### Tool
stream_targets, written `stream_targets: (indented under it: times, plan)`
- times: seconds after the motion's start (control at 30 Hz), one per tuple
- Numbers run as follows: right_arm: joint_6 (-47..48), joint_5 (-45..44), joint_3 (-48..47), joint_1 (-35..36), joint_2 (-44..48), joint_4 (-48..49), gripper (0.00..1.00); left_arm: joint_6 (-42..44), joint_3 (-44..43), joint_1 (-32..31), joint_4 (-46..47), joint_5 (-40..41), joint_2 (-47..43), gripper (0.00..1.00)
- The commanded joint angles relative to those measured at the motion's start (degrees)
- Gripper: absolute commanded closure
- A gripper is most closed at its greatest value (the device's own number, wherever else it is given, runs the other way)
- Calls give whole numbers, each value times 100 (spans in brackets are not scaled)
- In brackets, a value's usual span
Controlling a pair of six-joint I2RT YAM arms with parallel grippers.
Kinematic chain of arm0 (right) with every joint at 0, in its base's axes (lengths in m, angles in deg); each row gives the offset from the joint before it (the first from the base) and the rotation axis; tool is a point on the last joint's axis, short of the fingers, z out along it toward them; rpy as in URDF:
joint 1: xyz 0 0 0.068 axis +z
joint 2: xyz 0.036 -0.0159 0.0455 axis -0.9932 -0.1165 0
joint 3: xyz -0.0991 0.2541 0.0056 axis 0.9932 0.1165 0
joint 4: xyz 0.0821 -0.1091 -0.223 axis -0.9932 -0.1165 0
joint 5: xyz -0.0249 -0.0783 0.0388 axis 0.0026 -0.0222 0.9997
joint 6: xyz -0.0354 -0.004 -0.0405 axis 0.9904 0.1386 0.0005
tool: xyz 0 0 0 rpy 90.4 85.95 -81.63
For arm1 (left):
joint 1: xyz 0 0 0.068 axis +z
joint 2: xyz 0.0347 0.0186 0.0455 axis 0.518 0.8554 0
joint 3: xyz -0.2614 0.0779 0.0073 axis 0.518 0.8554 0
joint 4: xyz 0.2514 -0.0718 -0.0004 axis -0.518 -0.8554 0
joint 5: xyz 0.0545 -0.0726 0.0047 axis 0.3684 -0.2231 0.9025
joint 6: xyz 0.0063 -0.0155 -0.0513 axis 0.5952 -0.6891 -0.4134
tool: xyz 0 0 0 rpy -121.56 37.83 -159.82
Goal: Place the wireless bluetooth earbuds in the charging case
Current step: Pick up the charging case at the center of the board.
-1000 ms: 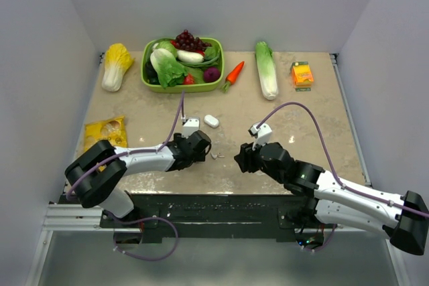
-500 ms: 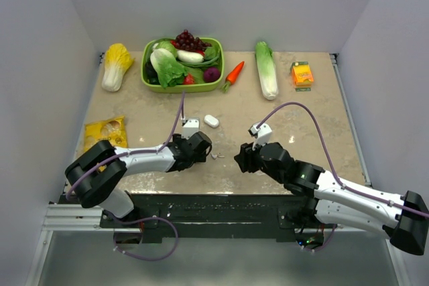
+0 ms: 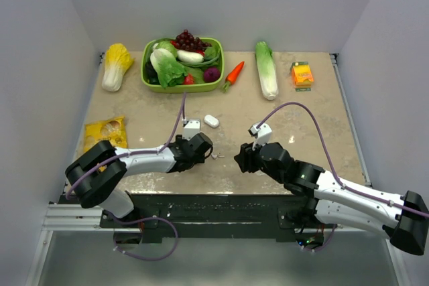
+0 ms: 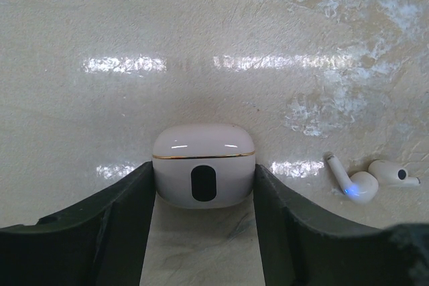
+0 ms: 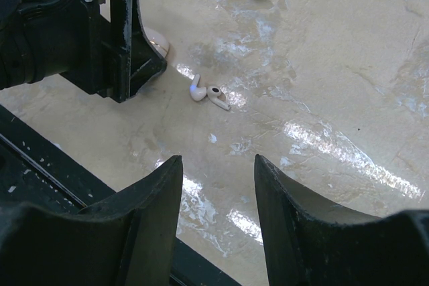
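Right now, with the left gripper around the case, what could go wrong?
The small glossy white charging case in the left gripper has its lid shut, so nothing can go in yet. The two tiny white earbuds lie close together beside that gripper; the open right gripper might nudge one away or bump the left gripper.

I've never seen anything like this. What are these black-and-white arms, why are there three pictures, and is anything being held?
These are two robot arms bolted to a table, each ending in a two-finger gripper. One picture looks down from above; the other two come from a small camera on each wrist. The left gripper is closed on the charging case, which sits on the table. The two earbuds lie loose beside it. The right gripper is open and empty, pointing towards them. Further back are a green basket of vegetables and a small white oval object.
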Motion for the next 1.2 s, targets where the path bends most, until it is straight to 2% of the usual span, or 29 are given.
stream_targets:
  times: [0.0, 0.03, 0.07, 0.13, 0.17, 0.23, 0.27, 0.33, 0.37, 0.43, 0.47, 0.53, 0.57, 0.67, 0.73, 0.87, 1.17]
  plan:
    - [31, -110, -184, -10, 70, 102, 50, 27, 162, -29, -302, -31, -53, 67]
    - [14, -118, -210, -10, 87, 85, 50, 45, 197, -29, -241, 65, -228, 70]
    - [-4, -127, -262, -10, 96, 76, 50, 219, 258, -29, 30, 110, -360, 81]
    - [-21, -127, -333, -10, 131, 49, 50, 457, 513, -29, 426, 198, -885, 91]
    - [-21, -162, -429, -10, 175, 32, 49, 789, 610, -29, 915, 207, -1071, 100]
    - [5, -180, -535, -10, 254, 40, 48, 1168, 926, -29, 1611, 146, -1623, 100]
    - [14, -189, -614, -10, 376, 67, 47, 1605, 1066, -29, 2354, 58, -1818, 100]
    - [93, -119, -667, -10, 509, 216, 44, 2082, 1619, -29, 3271, -448, -2335, 100]
    - [102, -66, -737, -10, 553, 260, 35, 2537, 1822, -29, 4233, -609, -2478, 100]
    - [102, 153, -877, -1, 589, 226, 29, 3014, 2568, -29, 5423, -1169, -2804, 100]
    - [119, 258, -1122, -10, 545, 147, 27, 3286, 2840, -29, 6656, -1329, -2865, 100]
    - [137, 478, -1387, -18, 326, -134, 27, 3551, 3605, -38, 7962, -1854, -2858, 100]
    - [119, 549, -1588, -19, 264, -187, 26, 3761, 3808, -38, 9196, -2058, -2762, 100]
    - [137, 918, -1817, -10, 0, -232, 26, 4086, 3977, -38, 10653, -2823, -2156, 100]
    - [198, 1093, -1906, -10, -218, -241, 25, 4263, 3907, -186, 10834, -3018, -1891, 100]
    - [356, 980, -2283, -10, -825, -495, 25, 5167, 3591, -556, 10597, -3080, -1724, 100]
    - [488, 1164, -2434, -18, -1441, -592, 25, 5722, 3485, -793, 10694, -3098, -1635, 100]
